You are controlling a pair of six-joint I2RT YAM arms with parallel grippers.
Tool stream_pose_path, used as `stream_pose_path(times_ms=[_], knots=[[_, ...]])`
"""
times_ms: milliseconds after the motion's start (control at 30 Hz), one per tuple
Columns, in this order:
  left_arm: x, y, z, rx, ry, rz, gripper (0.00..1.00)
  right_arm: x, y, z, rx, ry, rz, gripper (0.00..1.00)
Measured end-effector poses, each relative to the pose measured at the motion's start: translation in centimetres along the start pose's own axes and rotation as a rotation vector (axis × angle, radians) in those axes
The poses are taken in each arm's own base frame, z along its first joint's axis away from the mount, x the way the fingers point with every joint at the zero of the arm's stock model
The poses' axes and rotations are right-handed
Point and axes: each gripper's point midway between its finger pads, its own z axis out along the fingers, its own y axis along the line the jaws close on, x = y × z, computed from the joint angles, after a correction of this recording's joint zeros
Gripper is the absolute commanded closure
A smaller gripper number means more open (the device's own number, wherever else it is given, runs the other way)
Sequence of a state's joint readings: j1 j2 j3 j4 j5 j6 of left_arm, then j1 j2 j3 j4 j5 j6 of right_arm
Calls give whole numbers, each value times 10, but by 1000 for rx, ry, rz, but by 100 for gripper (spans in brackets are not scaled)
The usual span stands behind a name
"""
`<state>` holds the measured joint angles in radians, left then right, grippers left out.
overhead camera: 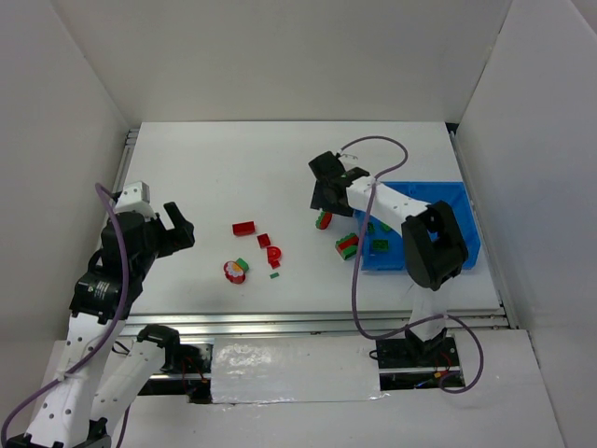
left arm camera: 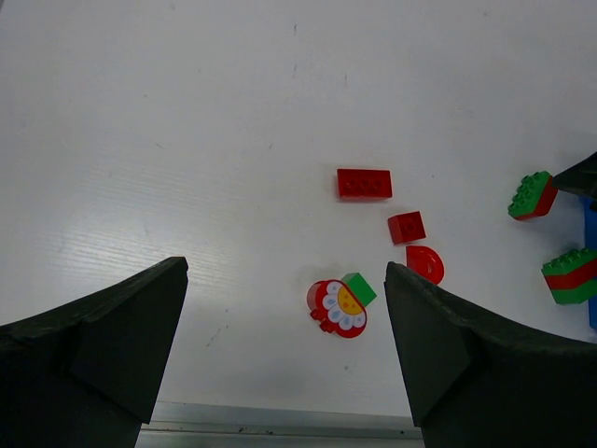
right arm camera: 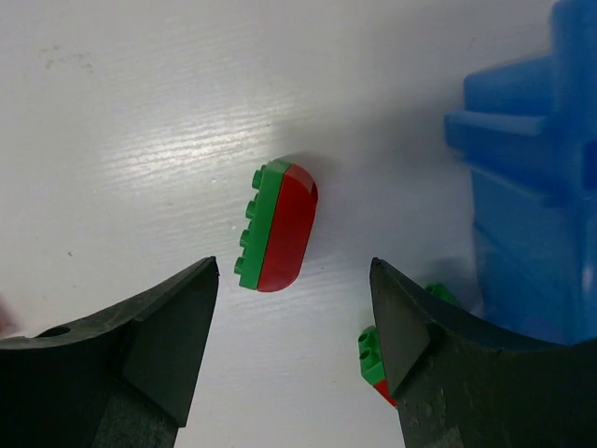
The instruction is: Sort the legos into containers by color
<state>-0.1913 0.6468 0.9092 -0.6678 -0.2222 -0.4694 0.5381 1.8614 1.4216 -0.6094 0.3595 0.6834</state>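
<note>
The right pincer (right arm camera: pixel 294 263) gapes wide and empty over a joined red-green brick (right arm camera: pixel 280 224) lying on its side on the tabletop (right arm camera: pixel 140 112), just beside the blue bin (right arm camera: pixel 522 187). The left pincer (left arm camera: pixel 285 269), likewise spread and holding nothing, hangs near the round red-white piece (left arm camera: pixel 340 306) and loose red bricks (left arm camera: pixel 364 183). A few green bricks (overhead camera: pixel 381 245) lie in the bin.

- We count three plain red plastic bricks (left arm camera: pixel 364 183) loose on the white worktop (overhead camera: pixel 205 168).
- We see two joined red-green bricks (left arm camera: pixel 532 194).
- One round red-and-white piece (left arm camera: pixel 340 310), a small green brick (left arm camera: pixel 359 288) touching it.
- One bright blue rectangular plastic bin (overhead camera: pixel 469 229).
</note>
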Motion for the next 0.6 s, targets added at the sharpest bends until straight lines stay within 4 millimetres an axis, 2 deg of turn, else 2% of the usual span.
stream_pose_path(times_ms=[233, 400, 467, 500, 600], knots=[[0, -1, 0, 8, -1, 0, 0, 16, 8, 20, 25, 39, 13, 29], [0, -2, -1, 14, -1, 0, 1, 32, 8, 44, 62, 84, 5, 34], [0, -3, -1, 15, 0, 0, 0, 39, 7, 50, 71, 103, -4, 49], [0, -3, -1, 17, 0, 0, 1, 41, 7, 52, 70, 113, -8, 63], [0, -3, -1, 19, 1, 0, 0, 41, 9, 52, 54, 113, -22, 94]])
